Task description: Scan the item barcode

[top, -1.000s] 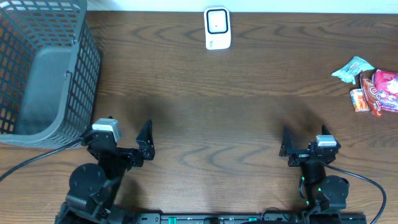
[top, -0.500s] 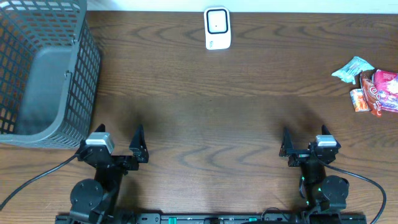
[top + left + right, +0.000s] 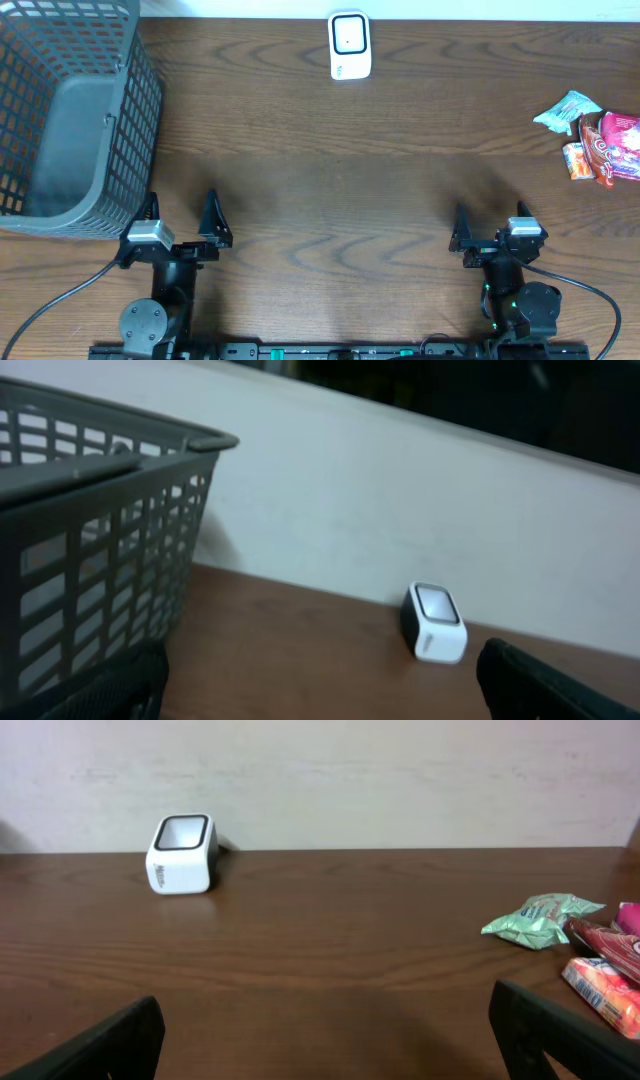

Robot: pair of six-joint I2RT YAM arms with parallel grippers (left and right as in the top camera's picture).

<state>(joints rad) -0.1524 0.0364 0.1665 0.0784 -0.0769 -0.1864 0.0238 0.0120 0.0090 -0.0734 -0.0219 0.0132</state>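
A white barcode scanner [image 3: 350,45] stands at the far edge of the table, middle; it also shows in the left wrist view [image 3: 435,622] and the right wrist view [image 3: 182,854]. The items, a green packet [image 3: 568,110], a red packet [image 3: 622,138] and an orange packet [image 3: 577,160], lie at the far right edge. No barcode shows on them. My left gripper [image 3: 181,220] sits open at the near left with nothing between its fingers. My right gripper [image 3: 488,232] sits open at the near right, well short of the packets [image 3: 540,918].
A dark grey mesh basket [image 3: 70,120] takes up the far left corner, just beyond and left of my left gripper; its wall fills the left of the left wrist view [image 3: 90,560]. A pale wall runs behind the table's far edge.
My left arm has moved a little left and turned, so its gripper now points straight ahead beside the basket. The right arm and the packets have not moved.
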